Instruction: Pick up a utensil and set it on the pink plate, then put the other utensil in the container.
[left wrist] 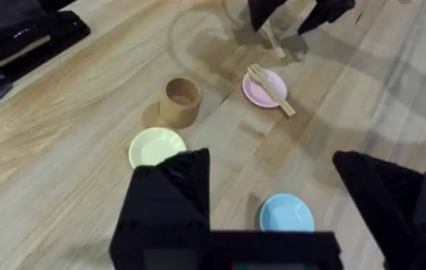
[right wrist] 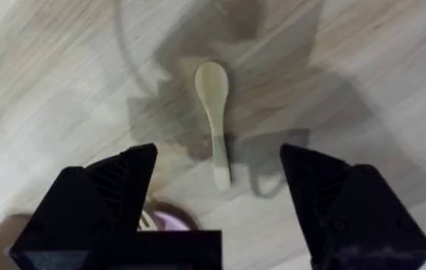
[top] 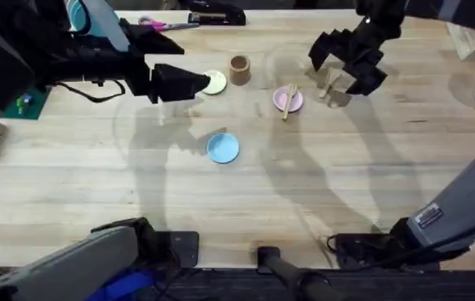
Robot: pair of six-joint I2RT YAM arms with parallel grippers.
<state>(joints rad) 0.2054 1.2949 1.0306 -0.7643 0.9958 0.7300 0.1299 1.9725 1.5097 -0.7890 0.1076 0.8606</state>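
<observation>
Right end effector (right wrist: 217, 214) hangs with its black fingers spread wide over the wooden spoon (right wrist: 214, 120), which lies flat on the pale plank worktop (right wrist: 378, 67), its handle pointing back between the fingers. The tined wooden fork (top: 288, 101) rests across the pink plate (top: 281, 99) just beside. The brown cylindrical cup (top: 239, 70) stands beyond that plate, and the left end effector (left wrist: 273, 217), also wide open, is farther off.

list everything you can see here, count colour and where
fork: 1, pale wood, on the pink plate
pink plate: 1, pink, right of the cup
spoon: 1, pale wood, on the table below the right gripper
cup: 1, brown, between yellow and pink plates
yellow plate: 1, pale yellow, left of the cup
blue plate: 1, blue, nearest the bases
stapler: 1, black, far edge
scissors: 1, pink-handled, far edge
left gripper: open, empty, by the yellow plate
right gripper: open, over the spoon
</observation>
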